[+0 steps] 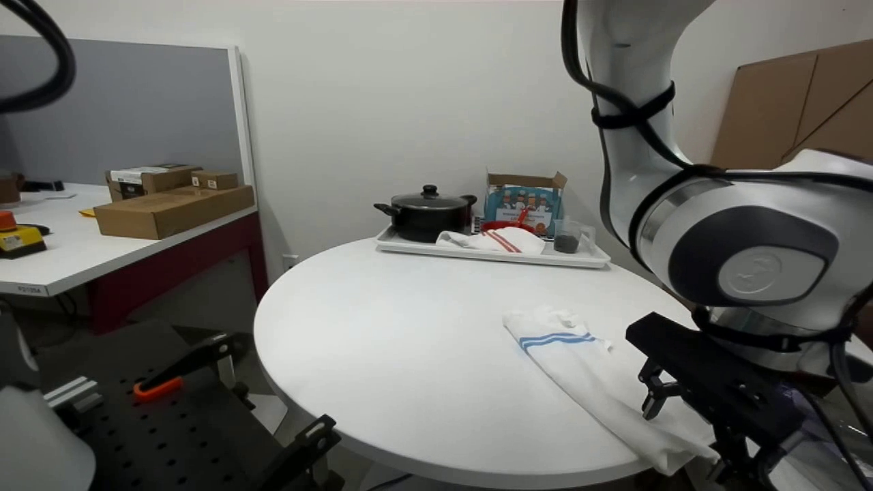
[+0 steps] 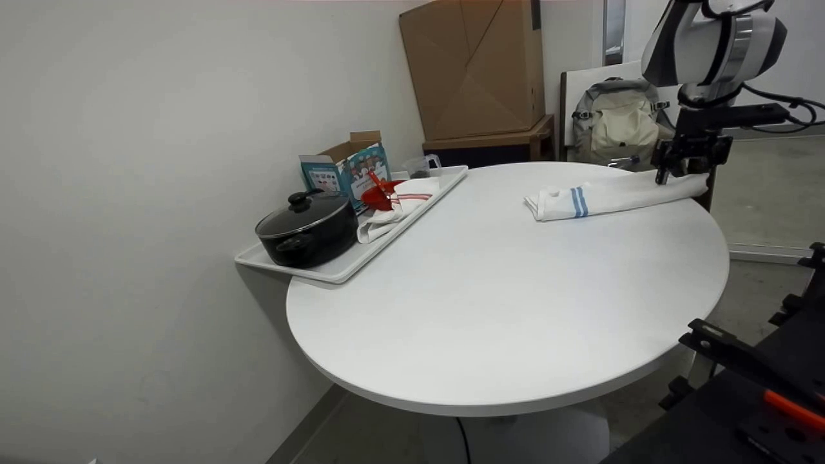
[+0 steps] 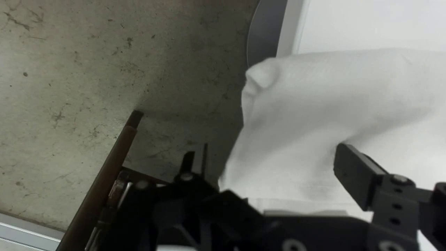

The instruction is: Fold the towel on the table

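A white towel with blue stripes lies as a long folded strip on the round white table. It also shows in an exterior view and the wrist view. Its plain end hangs a little past the table edge. My gripper is open at that end, with nothing between its fingers but the towel below. One finger touches or hovers just over the towel; the other is out past the edge, over the floor. The gripper also shows in both exterior views.
A white tray at the table's wall side holds a black lidded pot, a red pan, a red-striped towel, a box and a clear cup. A backpack stands behind the table.
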